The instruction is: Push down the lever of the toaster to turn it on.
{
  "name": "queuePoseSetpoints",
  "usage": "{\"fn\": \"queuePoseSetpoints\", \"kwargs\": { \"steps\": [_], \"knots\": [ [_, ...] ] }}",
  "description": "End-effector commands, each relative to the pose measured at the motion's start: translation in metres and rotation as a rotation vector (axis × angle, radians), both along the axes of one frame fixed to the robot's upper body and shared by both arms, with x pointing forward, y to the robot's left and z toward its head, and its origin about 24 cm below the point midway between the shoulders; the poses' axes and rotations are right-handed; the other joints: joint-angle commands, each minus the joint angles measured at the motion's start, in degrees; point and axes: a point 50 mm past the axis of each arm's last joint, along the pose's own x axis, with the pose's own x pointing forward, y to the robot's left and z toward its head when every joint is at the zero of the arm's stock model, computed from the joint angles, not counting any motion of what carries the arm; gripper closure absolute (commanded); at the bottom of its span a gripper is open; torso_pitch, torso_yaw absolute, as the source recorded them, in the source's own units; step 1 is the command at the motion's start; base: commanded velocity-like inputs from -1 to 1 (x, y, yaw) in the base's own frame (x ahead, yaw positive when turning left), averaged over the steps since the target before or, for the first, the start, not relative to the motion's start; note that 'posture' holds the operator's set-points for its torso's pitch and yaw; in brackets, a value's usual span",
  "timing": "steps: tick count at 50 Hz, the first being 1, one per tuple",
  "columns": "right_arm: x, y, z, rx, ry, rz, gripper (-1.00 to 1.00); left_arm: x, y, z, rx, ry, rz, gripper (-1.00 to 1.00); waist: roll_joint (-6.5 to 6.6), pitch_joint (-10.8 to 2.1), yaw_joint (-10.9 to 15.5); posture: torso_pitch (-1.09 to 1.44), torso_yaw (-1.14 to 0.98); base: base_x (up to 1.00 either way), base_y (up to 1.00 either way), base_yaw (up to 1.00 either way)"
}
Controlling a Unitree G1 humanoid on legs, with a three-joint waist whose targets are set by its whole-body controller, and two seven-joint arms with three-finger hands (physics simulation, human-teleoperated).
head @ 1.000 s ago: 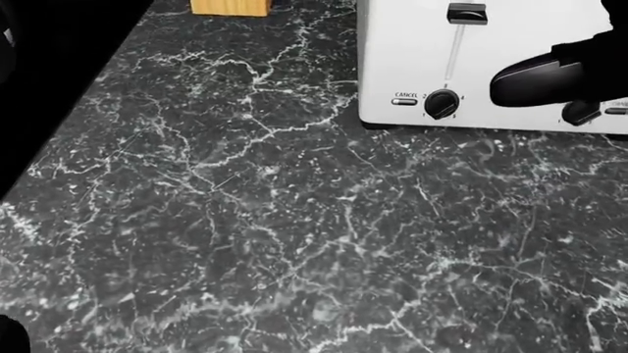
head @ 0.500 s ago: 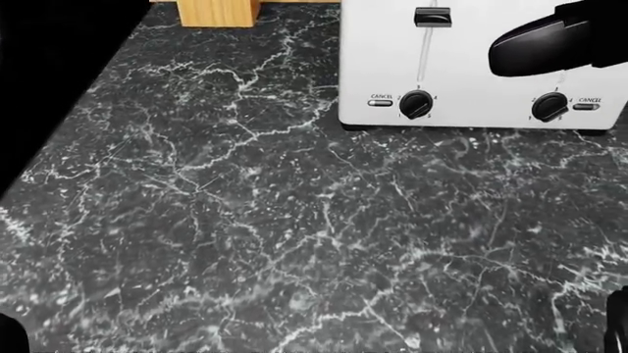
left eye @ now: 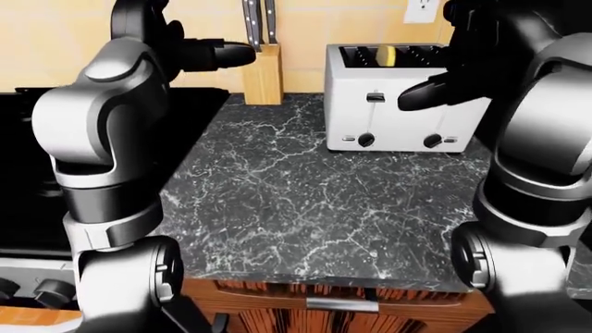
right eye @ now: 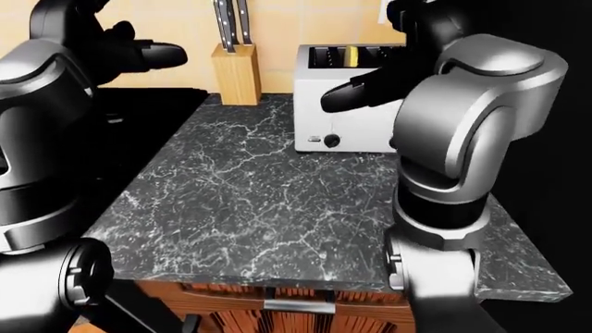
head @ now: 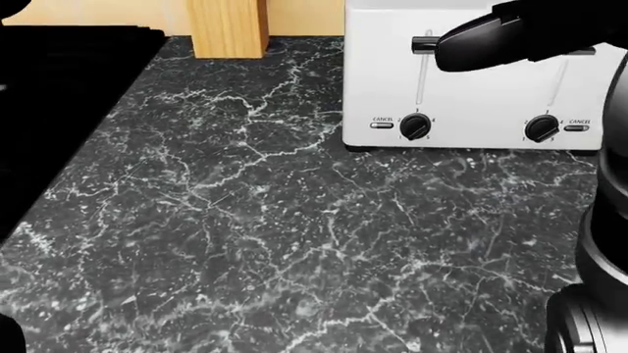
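R hand (head: pixel 481 40) just right of toaster (head: pixel 471 110) lever (head: pixel 423 45).

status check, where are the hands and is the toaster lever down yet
Right hand open, fingertip at the black lever. Lever up on the white toaster, not pressed. Left hand open, raised. Nothing in the way.

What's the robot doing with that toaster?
It's trying to switch on the white toaster that stands on the dark marble counter. Its right hand is stretched out next to the left lever, which is near the top of its slot, so it isn't pushed down yet. The left hand is just held up in the air over by the wooden knife block, holding nothing. Something yellow sits in one toaster slot.
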Motion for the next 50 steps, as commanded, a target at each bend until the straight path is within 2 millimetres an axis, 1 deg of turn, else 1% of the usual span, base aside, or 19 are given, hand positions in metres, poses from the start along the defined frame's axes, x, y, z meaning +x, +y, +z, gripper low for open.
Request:
{"fn": "queuePoseSetpoints", "kwargs": {
  "steps": [1, 8, 15, 21, 26, 34, 48, 50],
  "knots": [
    [-0.003, 0.001, 0.012, -0.017, -0.065, 0.003, -1.0, -0.007, 0.0, 0.019, 0.001, -0.093, 0.001, -1.0, 0.0, -1.52, 0.02, -0.28, 0.0, 0.0, 0.0, 0.0],
    [0.004, 0.006, 0.014, -0.017, -0.063, 0.023, -1.0, -0.009, 0.0, 0.021, 0.002, -0.096, -0.002, -1.0, -0.12, -3.85, 0.22, -0.33, 0.0, 0.0, 0.0, 0.0],
    [0.017, 0.014, 0.013, -0.013, -0.061, 0.054, -1.0, -0.008, 0.001, 0.022, 0.003, -0.096, 0.003, -1.0, -0.17, -6.44, 0.49, -0.37, 0.0, 0.0, 0.0, 0.0],
    [0.033, 0.022, 0.01, 0.004, -0.062, 0.091, -1.0, -0.009, 0.0, 0.023, -0.006, -0.118, 0.0, -1.0, -0.22, -7.93, 0.7, -0.37, 0.0, 0.0, 0.0, 0.0],
    [0.044, 0.023, 0.005, 0.024, -0.053, 0.105, -1.0, -0.009, 0.001, 0.024, -0.009, -0.118, 0.004, -1.0, -0.38, -8.51, 0.86, -0.37, 0.0, 0.0, 0.0, 0.0],
    [0.058, 0.025, -0.007, 0.067, -0.026, 0.126, -1.0, -0.007, 0.002, 0.025, -0.017, -0.109, 0.007, -1.0, -0.63, -8.82, 1.09, -0.37, 0.0, 0.0, 0.0, 0.0],
    [0.066, 0.034, -0.021, 0.115, -0.004, 0.171, -1.0, -0.006, 0.002, 0.025, -0.019, -0.105, 0.009, -1.0, -0.87, -8.93, 1.14, -0.37, 0.0, 0.0, 0.0, 0.0],
    [0.069, 0.036, -0.023, 0.118, 0.002, 0.177, -1.0, -0.008, 0.002, 0.029, -0.023, -0.106, 0.008, -1.0, -0.9, -8.96, 1.16, -0.37, 0.0, 0.0, 0.0, 0.0]
  ]
}}
